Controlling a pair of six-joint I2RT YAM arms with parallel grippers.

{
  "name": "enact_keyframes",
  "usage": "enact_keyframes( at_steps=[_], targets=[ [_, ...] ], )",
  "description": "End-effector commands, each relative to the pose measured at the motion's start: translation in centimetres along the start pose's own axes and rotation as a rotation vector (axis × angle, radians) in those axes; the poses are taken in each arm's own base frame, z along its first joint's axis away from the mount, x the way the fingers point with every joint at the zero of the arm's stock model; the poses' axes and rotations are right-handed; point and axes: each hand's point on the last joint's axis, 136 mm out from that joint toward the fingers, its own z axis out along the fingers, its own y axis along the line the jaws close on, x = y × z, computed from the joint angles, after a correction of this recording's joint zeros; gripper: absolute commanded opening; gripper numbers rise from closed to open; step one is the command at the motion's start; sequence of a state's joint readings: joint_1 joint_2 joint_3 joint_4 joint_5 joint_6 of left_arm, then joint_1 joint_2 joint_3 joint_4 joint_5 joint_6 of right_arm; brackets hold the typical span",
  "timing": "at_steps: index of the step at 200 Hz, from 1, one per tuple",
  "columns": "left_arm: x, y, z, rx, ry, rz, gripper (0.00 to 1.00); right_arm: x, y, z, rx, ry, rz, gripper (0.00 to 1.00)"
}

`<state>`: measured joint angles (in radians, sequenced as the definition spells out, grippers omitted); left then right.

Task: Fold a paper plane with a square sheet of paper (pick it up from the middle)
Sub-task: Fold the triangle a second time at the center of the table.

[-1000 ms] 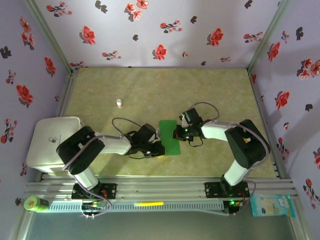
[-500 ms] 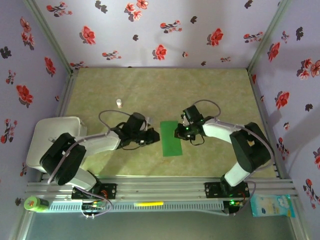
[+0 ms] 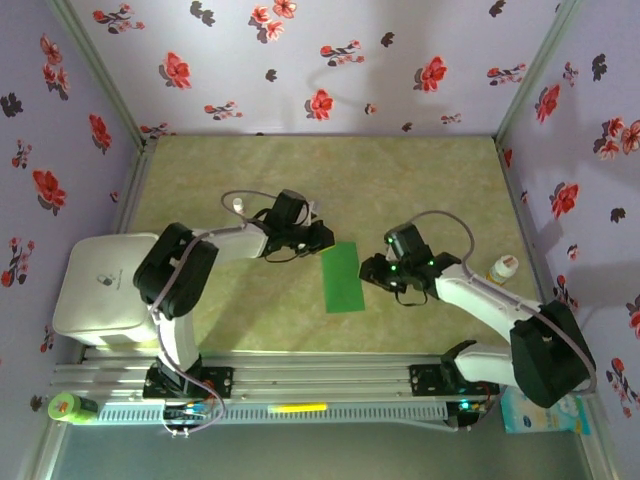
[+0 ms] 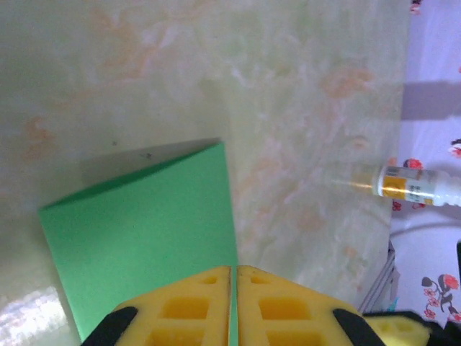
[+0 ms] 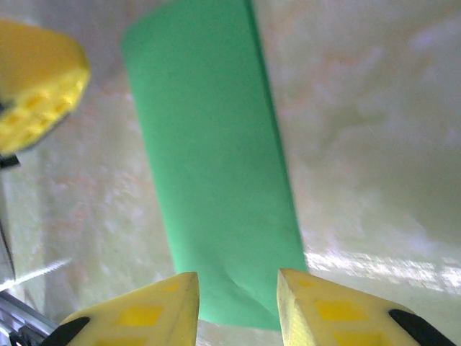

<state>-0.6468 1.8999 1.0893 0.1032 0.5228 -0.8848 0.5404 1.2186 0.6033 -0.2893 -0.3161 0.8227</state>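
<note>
The square sheet of paper lies flat on the table as a bright-green folded rectangle, long side running away from me. My left gripper is at its far left corner with its yellow fingers pressed together. The paper's edge lines up with the slit between them; whether they pinch it I cannot tell. My right gripper sits just off the paper's right edge. Its jaws are open, and in the right wrist view the paper's near end lies between them, untouched.
A tiny white bottle stands far left of the paper. A second small bottle stands near the right wall. A white box fills the table's left side. The enclosure walls close in on three sides.
My right gripper has opened and drawn back to the right of the paper. My left gripper, still shut, has swung from the paper's near left side up to its far left corner.
</note>
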Motion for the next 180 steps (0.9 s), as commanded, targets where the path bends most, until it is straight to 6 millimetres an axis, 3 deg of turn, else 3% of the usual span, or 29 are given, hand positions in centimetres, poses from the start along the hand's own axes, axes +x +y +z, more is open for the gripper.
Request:
enact_keyframes(
  at_steps=[1, 48, 108, 180],
  targets=[
    [-0.9, 0.3, 0.7, 0.014, 0.016, 0.017, 0.10, 0.3, -0.2, -0.4, -0.027, -0.016, 0.074, 0.35],
    [-0.8, 3.0, 1.8, -0.022, 0.030, -0.018, 0.10, 1.9, -1.2, 0.2, -0.039, 0.027, 0.106, 0.37],
    [1.0, 6.8, 2.5, -0.080, 0.059, -0.066, 0.10, 2.9, -1.0, 1.1, -0.065, 0.084, 0.114, 0.40],
    [1.1, 7.1, 2.5, -0.081, 0.058, -0.065, 0.10, 3.1, 0.1, 3.0, -0.133, 0.150, 0.143, 0.45]
  ],
)
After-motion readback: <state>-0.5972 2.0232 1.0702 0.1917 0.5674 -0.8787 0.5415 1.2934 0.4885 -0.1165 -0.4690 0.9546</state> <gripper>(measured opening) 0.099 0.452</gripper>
